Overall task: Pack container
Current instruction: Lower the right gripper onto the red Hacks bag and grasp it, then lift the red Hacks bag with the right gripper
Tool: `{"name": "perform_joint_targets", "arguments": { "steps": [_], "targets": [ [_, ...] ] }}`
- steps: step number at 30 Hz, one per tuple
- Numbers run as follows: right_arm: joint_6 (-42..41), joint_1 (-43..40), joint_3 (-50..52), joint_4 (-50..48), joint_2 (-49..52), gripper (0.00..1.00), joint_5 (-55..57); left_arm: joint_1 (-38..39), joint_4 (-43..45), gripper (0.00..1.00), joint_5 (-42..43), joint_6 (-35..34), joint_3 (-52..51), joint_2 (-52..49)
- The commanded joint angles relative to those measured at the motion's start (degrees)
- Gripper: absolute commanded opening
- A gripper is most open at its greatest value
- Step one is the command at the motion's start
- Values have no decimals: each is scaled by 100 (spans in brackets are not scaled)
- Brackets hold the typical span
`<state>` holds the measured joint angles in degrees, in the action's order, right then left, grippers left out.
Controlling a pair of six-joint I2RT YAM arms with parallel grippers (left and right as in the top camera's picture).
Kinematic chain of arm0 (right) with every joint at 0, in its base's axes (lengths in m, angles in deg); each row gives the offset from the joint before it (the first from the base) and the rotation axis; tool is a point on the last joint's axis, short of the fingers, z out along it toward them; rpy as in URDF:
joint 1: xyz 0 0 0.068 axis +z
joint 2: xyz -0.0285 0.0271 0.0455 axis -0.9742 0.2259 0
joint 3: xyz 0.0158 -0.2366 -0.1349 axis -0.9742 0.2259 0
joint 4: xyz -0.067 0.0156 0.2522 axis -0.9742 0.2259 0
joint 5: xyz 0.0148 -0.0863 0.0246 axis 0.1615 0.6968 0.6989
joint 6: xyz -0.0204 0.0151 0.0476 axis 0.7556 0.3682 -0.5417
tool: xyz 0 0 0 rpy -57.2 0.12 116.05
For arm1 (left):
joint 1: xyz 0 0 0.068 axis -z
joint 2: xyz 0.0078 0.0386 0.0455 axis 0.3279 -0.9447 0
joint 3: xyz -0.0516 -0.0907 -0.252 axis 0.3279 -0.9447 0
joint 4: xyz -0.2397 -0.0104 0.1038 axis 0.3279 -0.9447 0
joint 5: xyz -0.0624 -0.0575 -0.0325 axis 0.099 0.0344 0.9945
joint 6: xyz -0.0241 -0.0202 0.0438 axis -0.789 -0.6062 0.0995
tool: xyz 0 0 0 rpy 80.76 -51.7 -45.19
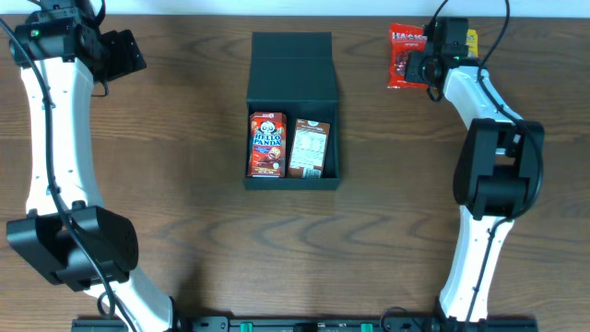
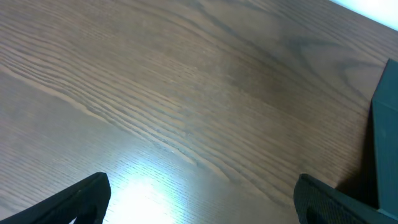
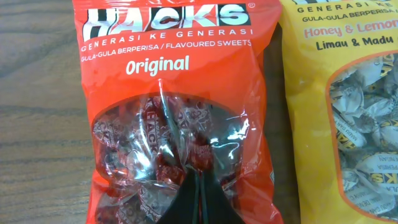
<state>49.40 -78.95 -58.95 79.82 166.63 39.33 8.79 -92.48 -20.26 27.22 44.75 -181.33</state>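
Container (image 1: 291,183): located well to the left of the right gripper (image 1: 422,66) and somewhat nearer the arm bases; well to the right of the left gripper (image 1: 123,53). It rests flat on the table (image 1: 184,138). The lid (image 1: 291,57) is folded open on the far side.

Contents: a Hello Panda box (image 1: 267,145) lies in the left half and a brown pack (image 1: 309,148) in the right half, label side up. They lie side by side and fill the interior.

Right gripper (image 3: 196,177): the fingers are brought together to a narrow wedge with no visible gap. The tips are set on the clear window of the red bag (image 3: 168,81), and the film puckers around them, so they appear clamped on a fold of it. The bag lies directly under the gripper, printed face up, with its title end farthest from the fingers. A yellow bag (image 3: 348,93) lies just beside it, to the gripper's right. A thin strip of table shows between the two bags.

Left gripper (image 2: 202,196): the fingers are spread wide apart and nothing is held. Only bare wood lies below and ahead of it. One dark corner of the container (image 2: 387,130) shows at the far right of the wrist view, apart from the fingers.
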Motion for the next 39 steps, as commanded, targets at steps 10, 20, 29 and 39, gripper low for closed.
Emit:
{"name": "perform_joint_targets", "arguments": {
  "steps": [10, 20, 29, 39],
  "targets": [
    [-129, 151, 31, 501, 0, 1, -442, -22, -22, 95, -94, -20, 85, 17],
    [-129, 238, 31, 1182, -756, 1, -448, -22, 0, 95, -96, -20, 85, 17],
    [-105, 595, 31, 1434, -1915, 1, -422, -22, 87, 95, -96, -42, 85, 17],
    [-114, 337, 33, 1432, -1403, 80, -595, -22, 57, 95, -96, -39, 85, 17]
  ]
}}
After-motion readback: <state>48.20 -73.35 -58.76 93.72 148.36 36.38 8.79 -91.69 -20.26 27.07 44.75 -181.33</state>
